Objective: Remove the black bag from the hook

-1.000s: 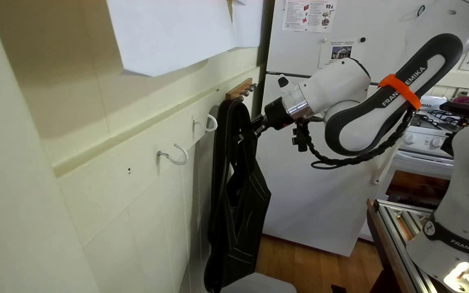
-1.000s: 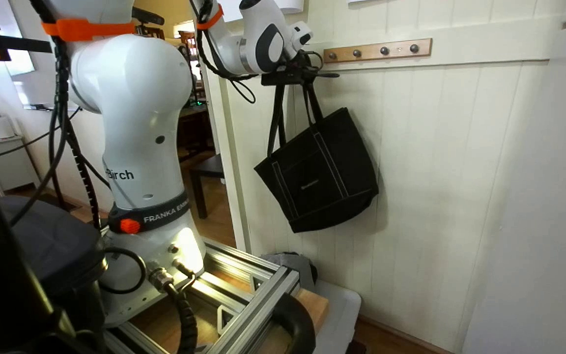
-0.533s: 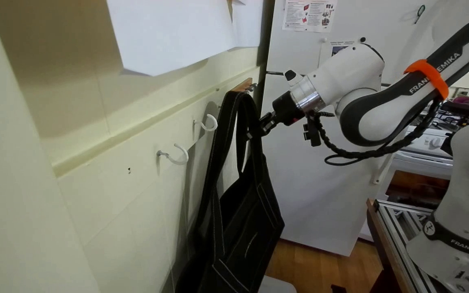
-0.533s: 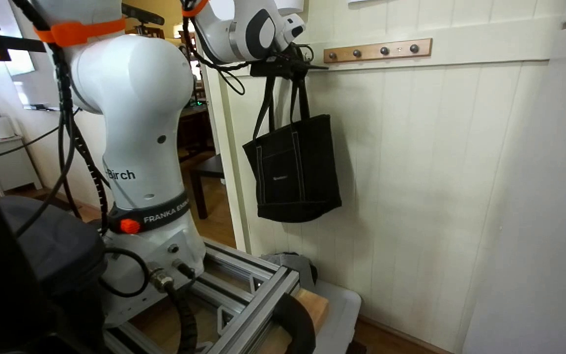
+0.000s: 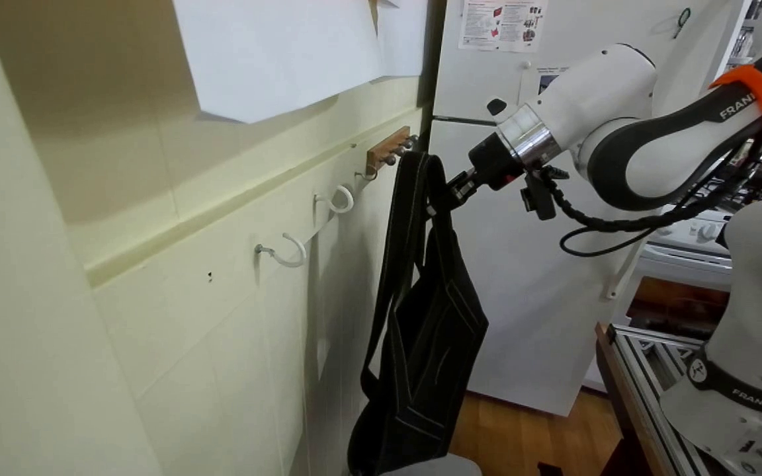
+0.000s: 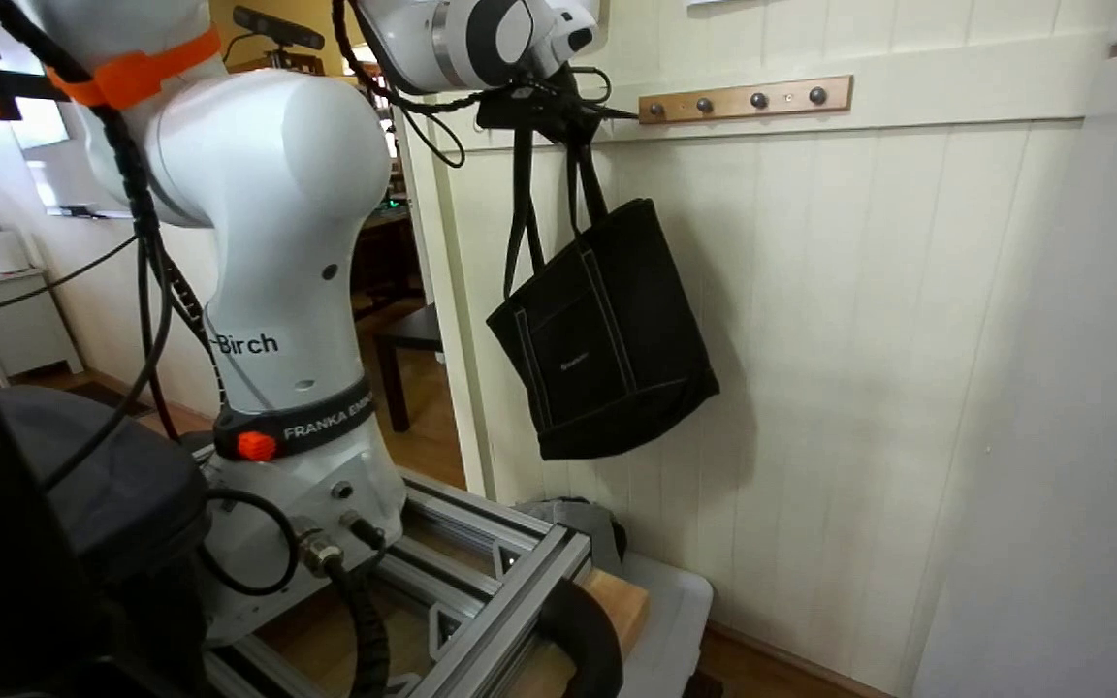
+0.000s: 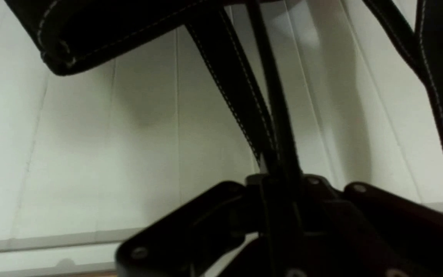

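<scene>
The black bag (image 5: 430, 383) (image 6: 607, 339) hangs tilted from my gripper (image 5: 442, 202) (image 6: 568, 118), its thin straps (image 7: 229, 80) running up to the jaws. In the wrist view, strap passes between and over the fingertips of my gripper (image 7: 281, 179), which is shut on it; the darkness hides the exact grip. On the pale rail, a brown wooden hook strip (image 5: 386, 153) (image 6: 746, 99) with dark knobs stands apart from the straps. A small curled hook (image 5: 366, 174) at the strip's near end also carries nothing. Part of the bag's body (image 7: 121, 34) fills the top of the wrist view.
Two white wire hooks (image 5: 340, 199) jut from the wall closer to the camera. A white fridge (image 5: 533, 297) stands behind the bag. Below are a pale bin lid (image 6: 670, 601) and the metal robot stand (image 6: 520, 582). Paper (image 5: 288, 59) hangs above the rail.
My gripper has moved away from the wall and upward, carrying the bag with it. The bag has swung and now tilts. The small curled hook has come into view from behind the straps.
</scene>
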Controlling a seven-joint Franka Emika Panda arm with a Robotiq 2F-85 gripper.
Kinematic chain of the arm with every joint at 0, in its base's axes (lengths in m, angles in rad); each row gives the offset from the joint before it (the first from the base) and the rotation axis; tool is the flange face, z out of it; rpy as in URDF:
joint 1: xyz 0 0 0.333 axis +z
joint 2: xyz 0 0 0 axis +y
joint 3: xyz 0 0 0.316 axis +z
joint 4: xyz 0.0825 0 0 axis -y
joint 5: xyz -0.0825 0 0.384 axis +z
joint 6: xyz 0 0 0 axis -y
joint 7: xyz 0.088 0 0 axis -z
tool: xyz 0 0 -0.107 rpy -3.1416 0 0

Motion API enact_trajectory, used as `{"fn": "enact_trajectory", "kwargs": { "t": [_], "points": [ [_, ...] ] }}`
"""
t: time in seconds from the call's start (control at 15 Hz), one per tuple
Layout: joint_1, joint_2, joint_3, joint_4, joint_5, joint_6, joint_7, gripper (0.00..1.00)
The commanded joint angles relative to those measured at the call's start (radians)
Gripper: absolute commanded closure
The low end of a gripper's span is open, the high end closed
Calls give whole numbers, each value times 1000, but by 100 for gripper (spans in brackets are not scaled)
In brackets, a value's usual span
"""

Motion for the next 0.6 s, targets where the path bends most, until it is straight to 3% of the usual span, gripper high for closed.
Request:
{"fn": "enact_trajectory", "kwargs": {
  "t": [0.0, 0.53],
  "points": [
    [64, -49, -86, -4, 27, -29, -25, 99],
    [324, -44, -375, -9, 54, -77, -85, 99]
  ]
}}
